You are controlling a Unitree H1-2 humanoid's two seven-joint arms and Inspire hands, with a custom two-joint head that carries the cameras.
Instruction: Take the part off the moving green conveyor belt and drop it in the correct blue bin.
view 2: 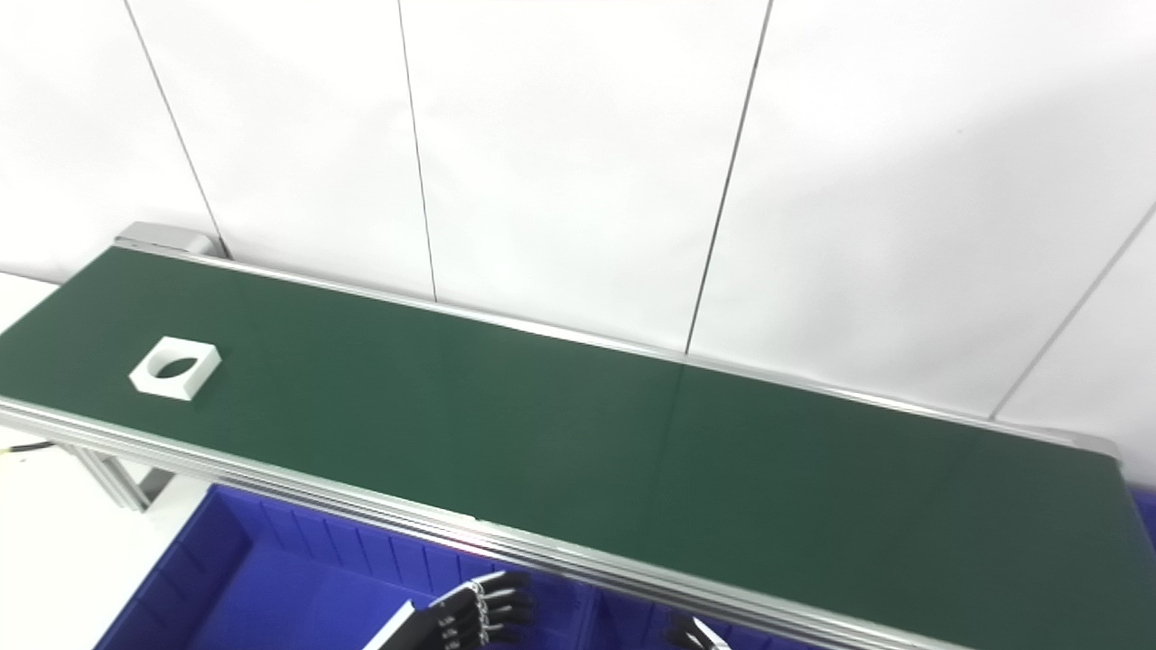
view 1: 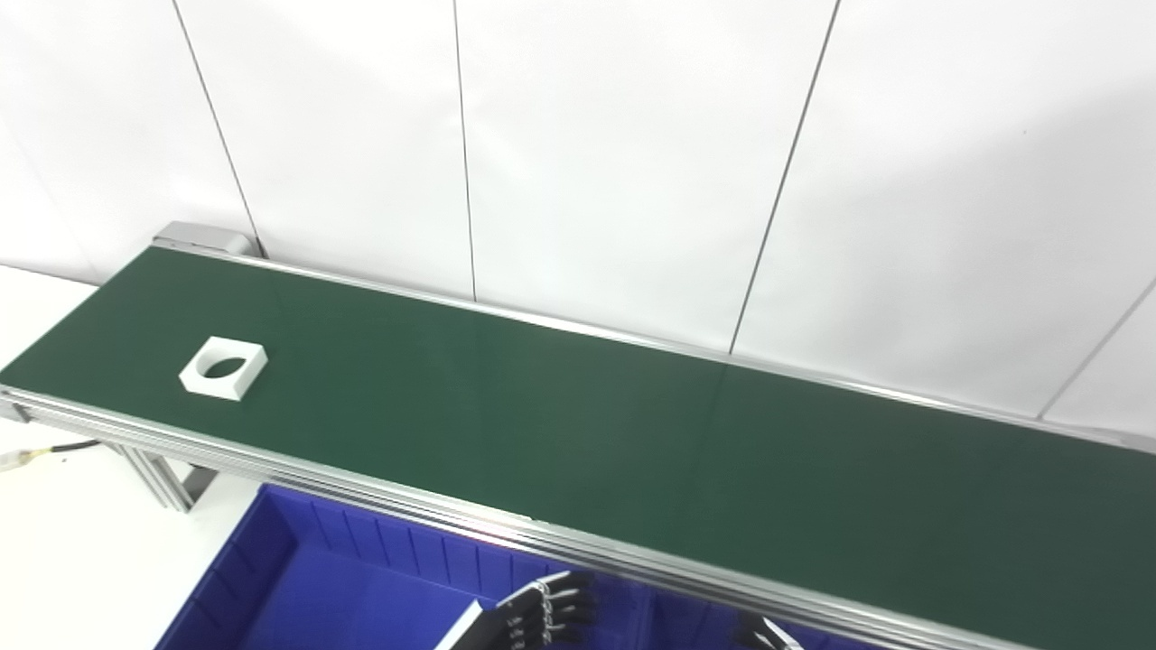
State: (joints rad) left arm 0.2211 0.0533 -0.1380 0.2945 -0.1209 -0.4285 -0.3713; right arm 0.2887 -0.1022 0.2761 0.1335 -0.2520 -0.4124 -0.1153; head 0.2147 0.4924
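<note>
We see the white part (view 1: 224, 367) on the green belt (view 1: 578, 424), far to the left of our left hand (view 1: 542, 614), which hangs with fingers apart, empty, above the blue bin (view 1: 298, 578); right hand (view 1: 766, 636) is over the bin too, whether empty we cannot tell

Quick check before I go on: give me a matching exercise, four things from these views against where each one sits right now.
Things:
1. white square part with a round hole
2. green conveyor belt
3. blue plastic bin
4. left hand

Places:
A. below the belt's near rail, at the bottom left
B. over the bin, near the bottom edge, holding nothing
C. on the belt, near its left end
D. running from left to right in front of the white wall panels

Pairs: 1-C, 2-D, 3-A, 4-B
</note>
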